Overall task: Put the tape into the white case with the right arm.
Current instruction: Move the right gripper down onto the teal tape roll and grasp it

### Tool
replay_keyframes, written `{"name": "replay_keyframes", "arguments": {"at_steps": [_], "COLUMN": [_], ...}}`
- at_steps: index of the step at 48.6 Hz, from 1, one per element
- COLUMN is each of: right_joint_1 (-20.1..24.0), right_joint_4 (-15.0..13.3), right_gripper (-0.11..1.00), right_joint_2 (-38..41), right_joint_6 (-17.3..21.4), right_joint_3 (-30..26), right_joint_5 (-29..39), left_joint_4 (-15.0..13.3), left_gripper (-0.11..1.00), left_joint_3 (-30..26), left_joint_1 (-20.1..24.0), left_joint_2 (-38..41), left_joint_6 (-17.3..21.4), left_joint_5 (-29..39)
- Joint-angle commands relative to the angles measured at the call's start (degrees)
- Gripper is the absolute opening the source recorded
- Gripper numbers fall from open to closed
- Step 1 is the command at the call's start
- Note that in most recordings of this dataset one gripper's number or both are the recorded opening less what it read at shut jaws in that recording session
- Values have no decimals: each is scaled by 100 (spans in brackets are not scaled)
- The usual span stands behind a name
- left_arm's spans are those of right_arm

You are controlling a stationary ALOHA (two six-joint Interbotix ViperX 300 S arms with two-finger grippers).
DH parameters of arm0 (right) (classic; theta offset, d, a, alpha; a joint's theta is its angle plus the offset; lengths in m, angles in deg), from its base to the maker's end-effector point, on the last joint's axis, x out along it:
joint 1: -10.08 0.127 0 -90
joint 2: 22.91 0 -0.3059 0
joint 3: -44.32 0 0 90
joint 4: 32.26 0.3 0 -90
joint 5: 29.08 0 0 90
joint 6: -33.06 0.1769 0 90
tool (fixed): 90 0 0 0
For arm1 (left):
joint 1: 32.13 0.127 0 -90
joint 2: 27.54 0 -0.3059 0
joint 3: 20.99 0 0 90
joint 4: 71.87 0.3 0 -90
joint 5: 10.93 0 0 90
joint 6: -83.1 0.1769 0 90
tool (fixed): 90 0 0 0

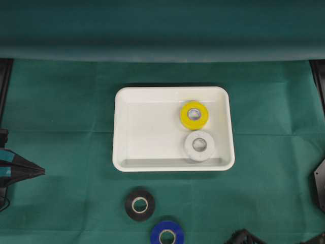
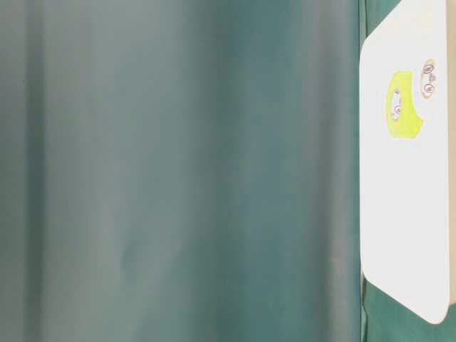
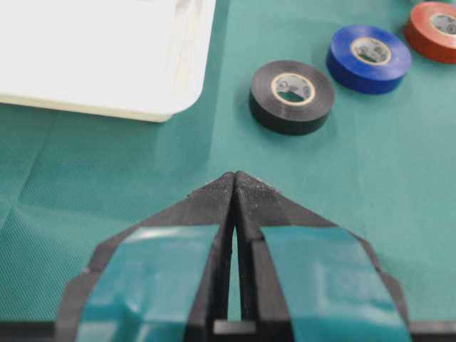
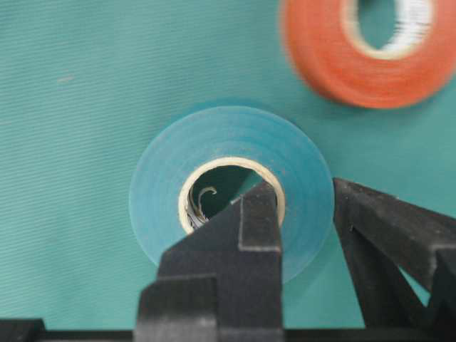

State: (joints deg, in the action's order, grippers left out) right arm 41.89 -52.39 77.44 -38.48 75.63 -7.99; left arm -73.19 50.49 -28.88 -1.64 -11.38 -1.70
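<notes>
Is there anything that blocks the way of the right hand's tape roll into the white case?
Nothing visible does. The right hand is shut on the teal tape roll, one finger through its core. The white case holds a yellow roll and a white roll on its right side; its left half is free.

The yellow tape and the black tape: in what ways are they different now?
The yellow tape lies inside the white case, touching the white tape; the black tape lies outside, on the green cloth, with a gap to the blue tape. The yellow tape is bright, the black tape dark. Both lie flat with the core hole up.
</notes>
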Motion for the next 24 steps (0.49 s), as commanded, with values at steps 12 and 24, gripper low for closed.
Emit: {"name": "replay_keyframes", "arguments": {"at_steps": [12, 24], "right_joint_1": [-738, -1468], "right_joint_4": [-439, -835], "right_gripper": [0, 0], "right_joint_2": [-571, -589], "right_joint_6": [-35, -62], "right_joint_3": [35, -79], "right_joint_5": [-44, -185], "left_joint_4": [-18, -9], "left_gripper": [0, 0], "left_joint_3": [-62, -62], "left_joint_1": [18, 18], "left_joint_2": [53, 53], "left_joint_6": [0, 0], "left_joint_5": [-62, -62]}}
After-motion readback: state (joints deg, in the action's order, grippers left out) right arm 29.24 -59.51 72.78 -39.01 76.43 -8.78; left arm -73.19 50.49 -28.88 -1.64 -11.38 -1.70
